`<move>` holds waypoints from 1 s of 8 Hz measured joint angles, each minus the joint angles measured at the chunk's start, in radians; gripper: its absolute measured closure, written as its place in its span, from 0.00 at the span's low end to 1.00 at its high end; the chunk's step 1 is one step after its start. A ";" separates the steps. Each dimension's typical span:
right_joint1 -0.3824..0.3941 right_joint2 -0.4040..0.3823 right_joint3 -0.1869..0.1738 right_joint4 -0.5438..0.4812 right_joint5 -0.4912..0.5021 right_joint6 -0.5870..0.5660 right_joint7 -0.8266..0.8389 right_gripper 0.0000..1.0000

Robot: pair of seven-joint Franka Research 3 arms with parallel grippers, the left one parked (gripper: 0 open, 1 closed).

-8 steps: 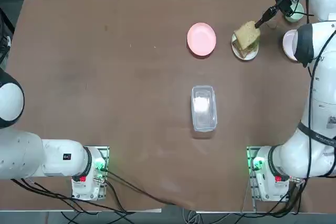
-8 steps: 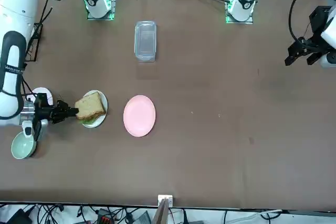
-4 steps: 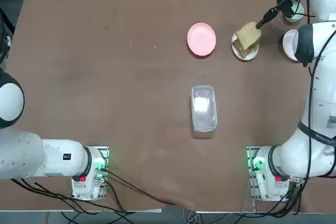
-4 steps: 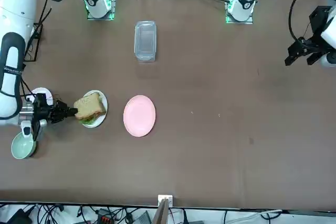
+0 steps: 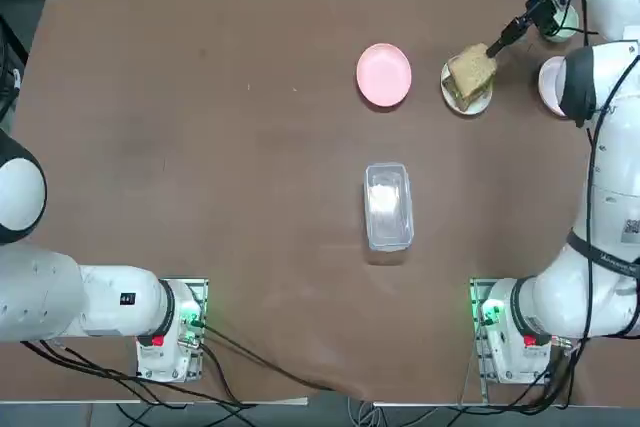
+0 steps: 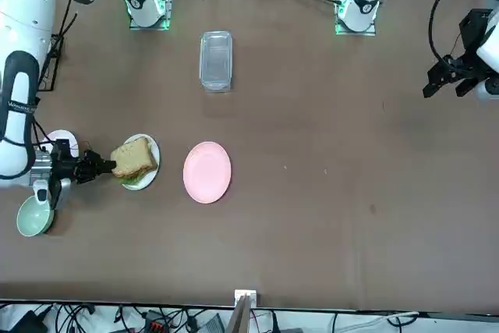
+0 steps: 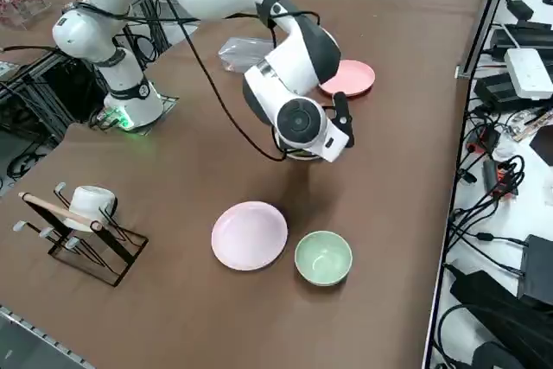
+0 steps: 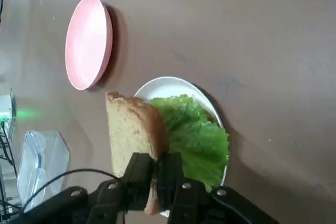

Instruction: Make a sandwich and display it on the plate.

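Observation:
A small white plate (image 5: 470,109) at the far right of the table carries a green lettuce leaf (image 8: 197,140). A tan bread slice (image 5: 470,72) with a brown crust leans tilted over the lettuce. My right gripper (image 5: 490,48) is shut on that slice's edge, with the crust pinched between its black fingers (image 8: 139,174). In the front view the gripper (image 6: 111,166) reaches the slice (image 6: 134,157) from the side, over the plate (image 6: 153,146). Any lower slice or red sauce is hidden under the lettuce. In the right side view the arm hides the plate.
A pink plate (image 5: 384,74) lies just left of the white plate. A clear plastic container (image 5: 388,205) sits mid-table. A green bowl (image 6: 31,217) and a pinkish-white plate (image 7: 250,235) lie by the right edge. A rack holding a mug (image 7: 82,213) stands off to the robot's right.
The gripper and the bread slice have shifted slightly over the plate, and the slice looks a little lower. The grip on its edge is kept.

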 joint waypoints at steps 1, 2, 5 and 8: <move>0.000 0.001 0.000 0.000 0.000 0.000 0.000 0.82; 0.000 0.001 0.000 0.000 0.000 0.000 0.000 0.74; -0.001 0.001 0.000 0.013 0.000 0.000 0.000 0.62; -0.009 0.000 -0.009 0.057 -0.001 0.000 0.010 0.31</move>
